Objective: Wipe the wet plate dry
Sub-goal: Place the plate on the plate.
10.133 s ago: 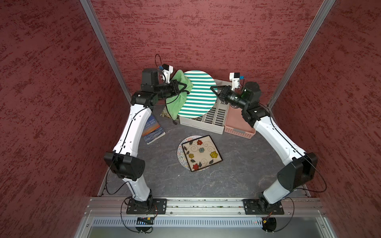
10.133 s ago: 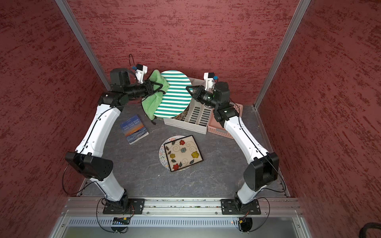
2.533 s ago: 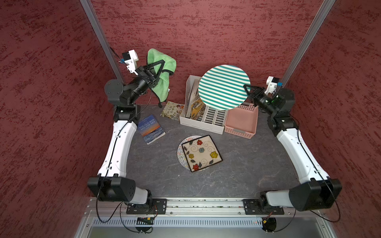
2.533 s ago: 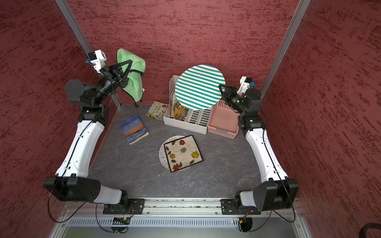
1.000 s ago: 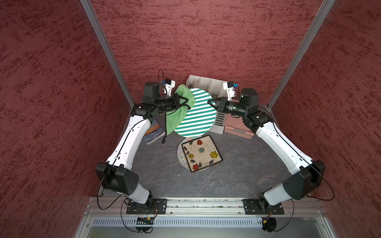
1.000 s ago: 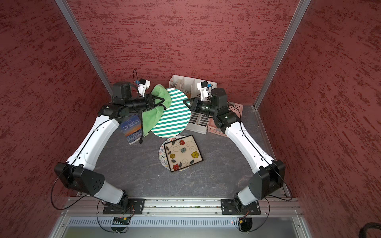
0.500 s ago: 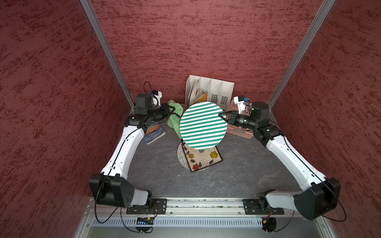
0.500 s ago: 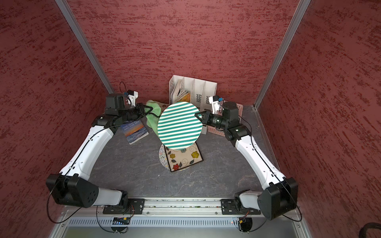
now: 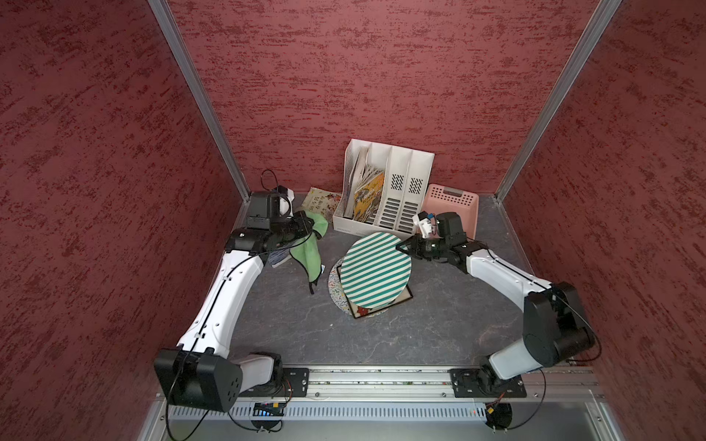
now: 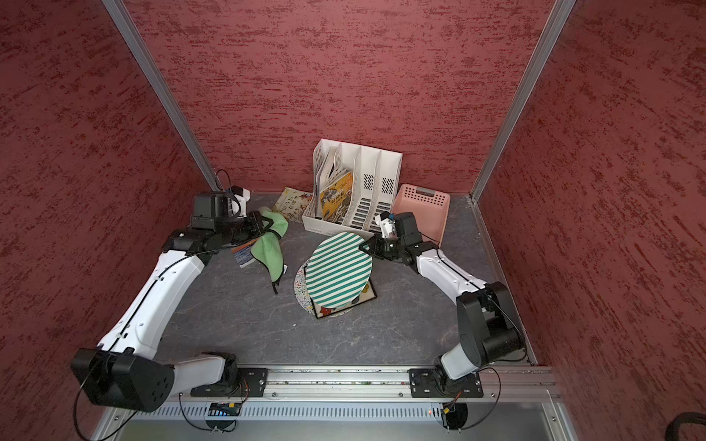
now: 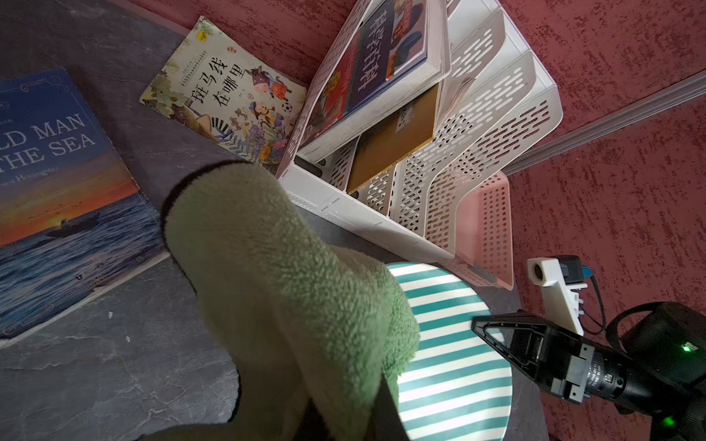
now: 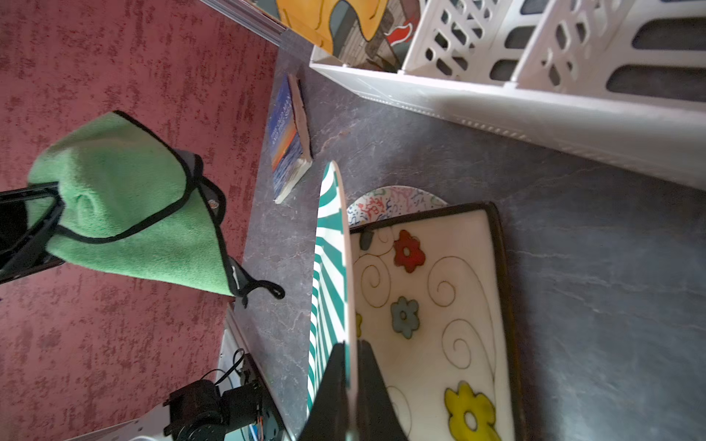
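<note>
The right gripper point(image 9: 402, 247) is pinched tight on the rim of the green-striped plate point(image 9: 376, 271), which tilts out from its tips over a floral square plate point(image 12: 420, 290), while the left gripper point(image 9: 306, 229), apart to the side, clamps a dangling green microfibre cloth point(image 9: 311, 257).

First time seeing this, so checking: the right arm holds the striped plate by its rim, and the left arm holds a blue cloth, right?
Nearly. The cloth is green, not blue; both top views show it. The right gripper does hold the striped plate by its rim, and the left gripper holds the cloth.
</note>
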Controlling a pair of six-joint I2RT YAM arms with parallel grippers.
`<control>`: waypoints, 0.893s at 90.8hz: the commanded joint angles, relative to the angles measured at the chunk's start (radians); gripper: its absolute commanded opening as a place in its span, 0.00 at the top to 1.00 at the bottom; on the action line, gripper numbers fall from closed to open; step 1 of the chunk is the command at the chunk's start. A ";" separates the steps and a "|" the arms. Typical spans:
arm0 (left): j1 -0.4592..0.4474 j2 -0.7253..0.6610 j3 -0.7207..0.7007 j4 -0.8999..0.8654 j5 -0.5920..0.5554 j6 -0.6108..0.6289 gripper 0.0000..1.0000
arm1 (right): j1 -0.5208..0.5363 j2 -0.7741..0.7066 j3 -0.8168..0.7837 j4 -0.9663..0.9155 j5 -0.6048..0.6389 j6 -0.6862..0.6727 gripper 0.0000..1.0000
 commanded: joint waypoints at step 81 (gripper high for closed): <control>-0.019 0.047 0.000 -0.007 -0.050 0.040 1.00 | 0.002 -0.043 -0.104 -0.088 0.350 -0.151 0.16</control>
